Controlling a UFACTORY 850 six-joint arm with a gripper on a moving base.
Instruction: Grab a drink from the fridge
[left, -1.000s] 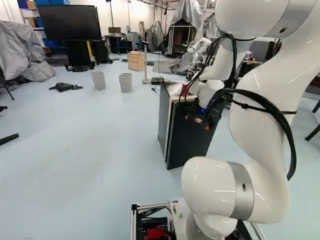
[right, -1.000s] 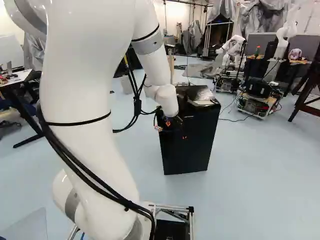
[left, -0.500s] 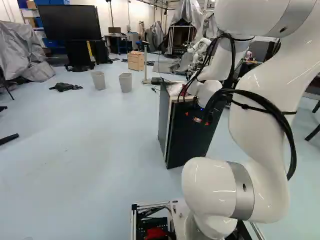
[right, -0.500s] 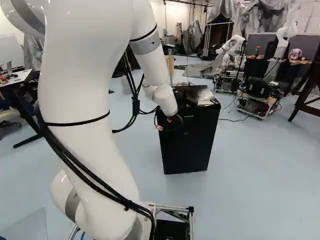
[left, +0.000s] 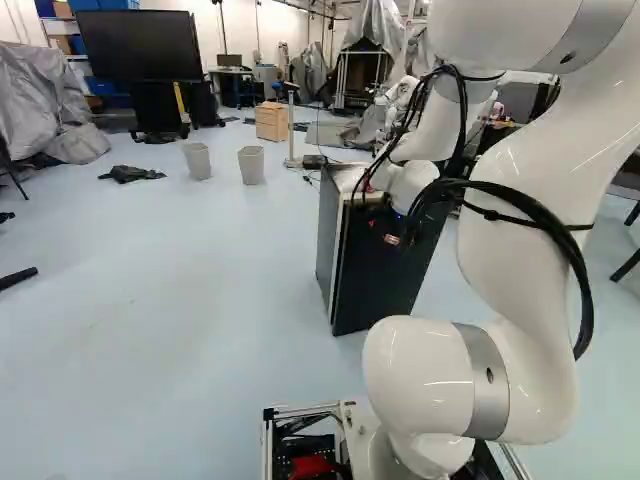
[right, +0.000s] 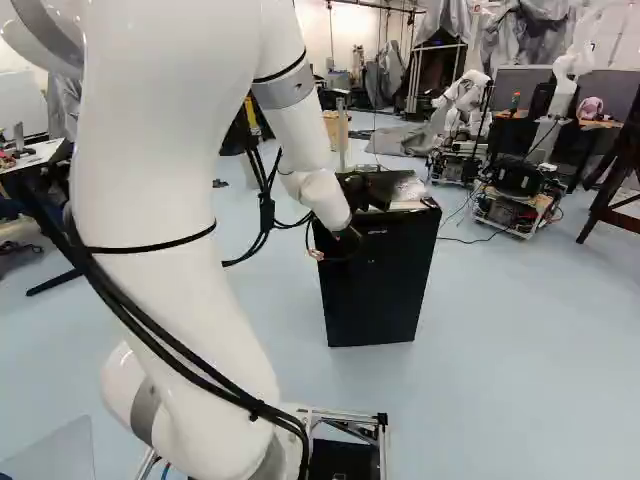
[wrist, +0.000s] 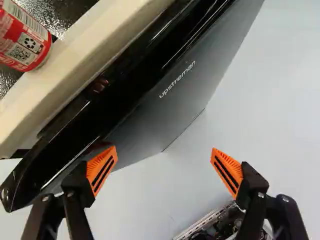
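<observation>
A red drink can (wrist: 25, 37) sits atop the black fridge (right: 375, 290), the gripper (left: 391, 237) at its front.
Only the wrist view clearly shows the can, bearing a barcode and a square code, near the pale strip behind the dark door (wrist: 155, 110); the fingers (wrist: 101, 170) stand wide apart, one by the door's edge. The fridge's inside is hidden. The right base view catches shiny wrap (right: 408, 188) on its top; the left base view, pale bins (left: 197, 161) on the floor beyond (their contents cannot be made out).
</observation>
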